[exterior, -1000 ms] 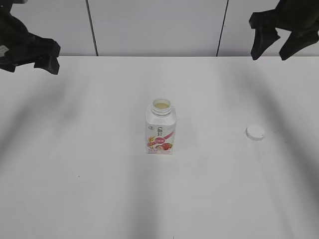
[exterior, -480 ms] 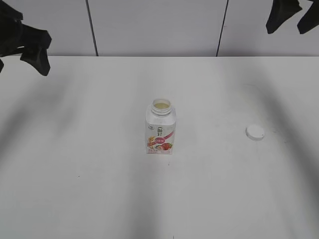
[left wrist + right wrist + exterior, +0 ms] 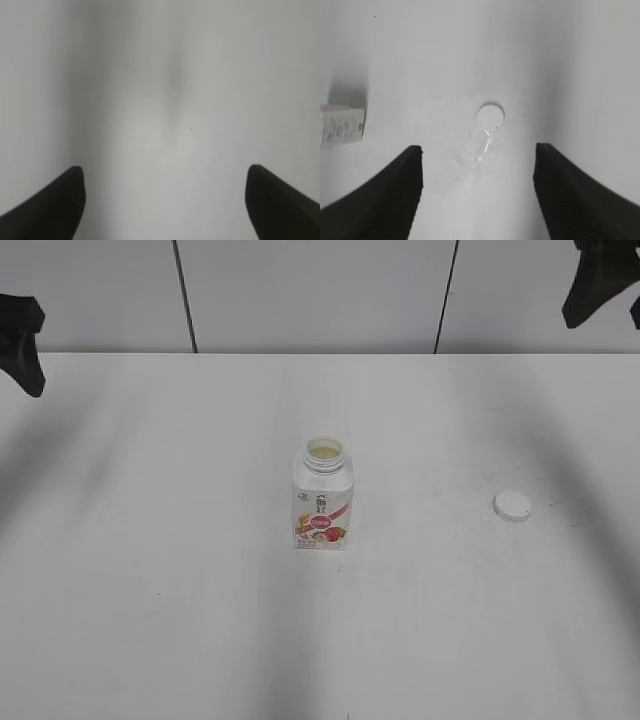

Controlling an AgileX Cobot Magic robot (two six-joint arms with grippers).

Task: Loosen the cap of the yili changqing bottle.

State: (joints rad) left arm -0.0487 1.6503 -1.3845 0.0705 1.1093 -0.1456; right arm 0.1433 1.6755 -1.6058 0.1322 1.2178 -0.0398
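Near the middle of the plain white table (image 3: pixel 180 640) stands the small squarish white plastic yili changqing bottle (image 3: pixel 323 508), upright, its pink-red fruit label facing the exterior camera. Its wide neck is uncovered, and a pale liquid shows inside the mouth. Off to its right and well apart from it, the small round white plastic cap (image 3: pixel 512 505) lies flat on the table, touching nothing else.

Both arms are raised far from these things. At the upper left edge of the exterior view hangs the black left gripper (image 3: pixel 22 340), only partly in frame; in its wrist view the left gripper (image 3: pixel 162 200) has its two dark fingers spread wide, with nothing but bare table between them. At the upper right corner sits the black right gripper (image 3: pixel 600 290), also cut off by the frame. From its wrist camera the right gripper (image 3: pixel 477 187) is likewise wide apart and holds nothing; the cap (image 3: pixel 490 115) appears on the table between and beyond its fingers, with a faint wet streak just below it, and the edge of the bottle (image 3: pixel 342 126) shows at the far left.
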